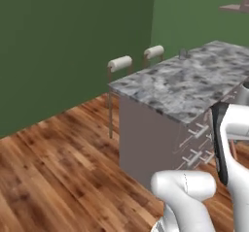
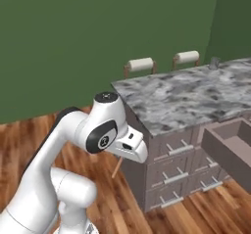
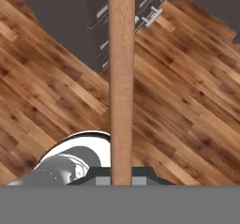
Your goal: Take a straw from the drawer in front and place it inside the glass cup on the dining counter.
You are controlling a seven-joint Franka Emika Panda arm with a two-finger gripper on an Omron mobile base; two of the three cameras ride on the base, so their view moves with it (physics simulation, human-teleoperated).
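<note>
The straw [image 3: 121, 78] ran straight up the middle of the hand view, a tan-brown rod rising from between the fingers, its long axis in line with the hand. The fingers appeared clamped on its lower end, though the tips themselves were too hidden at the bottom edge to be sure. In the right base view a short tan length of the straw showed below the hand, which hung low beside the cabinet end, pointing down at the wood floor [image 1: 58, 168].

The glass cup [image 2: 214, 62] stood at the far edge of the desk [image 1: 194, 80], near the two white-padded stool backs [image 1: 119, 63]. From the hand it lay up, forward and to the right, well apart, with the whole marbled top between. Judgement: the coming move called for lifting the straw above the desk top, carrying it across, and turning its long axis upright over the cup's mouth.

The drawer [image 2: 230, 147] stood pulled out at the right of the right base view, its paler inside showing; contents could not be made out. Shut drawer fronts with silver bar handles [image 2: 172, 150] filled the cabinet face beside it.

Risk: the desk edge and the open drawer lay near the rising path; the cup is small and the straw long, so tipping seemed possible.
</note>
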